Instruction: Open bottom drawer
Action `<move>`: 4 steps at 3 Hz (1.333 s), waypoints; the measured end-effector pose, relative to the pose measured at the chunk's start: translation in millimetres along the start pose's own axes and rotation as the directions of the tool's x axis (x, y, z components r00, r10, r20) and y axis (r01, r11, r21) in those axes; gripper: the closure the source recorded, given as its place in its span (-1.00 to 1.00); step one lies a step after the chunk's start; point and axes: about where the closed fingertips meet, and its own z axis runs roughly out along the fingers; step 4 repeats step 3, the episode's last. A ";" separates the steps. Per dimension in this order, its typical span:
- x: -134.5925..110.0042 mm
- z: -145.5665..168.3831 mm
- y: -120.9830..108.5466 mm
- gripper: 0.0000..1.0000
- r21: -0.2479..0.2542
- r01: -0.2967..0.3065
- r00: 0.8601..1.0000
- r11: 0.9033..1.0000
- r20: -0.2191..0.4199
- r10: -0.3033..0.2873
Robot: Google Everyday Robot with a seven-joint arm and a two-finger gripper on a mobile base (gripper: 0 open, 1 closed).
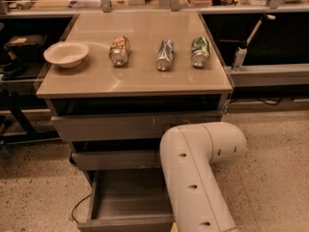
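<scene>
Your bottom drawer (126, 197) sits pulled out, near; the hand is out of view, so you cannot tell its state.

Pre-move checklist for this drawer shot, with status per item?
1. Bottom drawer pulled out, tray floor showing: ok.
2. Middle drawer out far less than the bottom one: ok.
3. Gripper position: cannot tell, it is not in view; only the arm shows, crossing the drawer's right side.
4. Three cans lying on their sides and bowl upright, all back from the tabletop's front edge: ok.
5. Cable on the floor by the drawer's left side, free of it: cannot tell.
</scene>
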 end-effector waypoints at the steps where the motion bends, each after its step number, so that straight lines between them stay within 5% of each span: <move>1: 15.7 0.6 19.6 -1.00 -0.066 -0.032 0.999 0.997 -0.017 0.031; 2: 50.4 1.0 44.2 -1.00 -0.139 -0.088 0.995 0.986 -0.052 0.082; 4: 50.4 1.0 44.2 -1.00 -0.139 -0.088 0.995 0.986 -0.052 0.082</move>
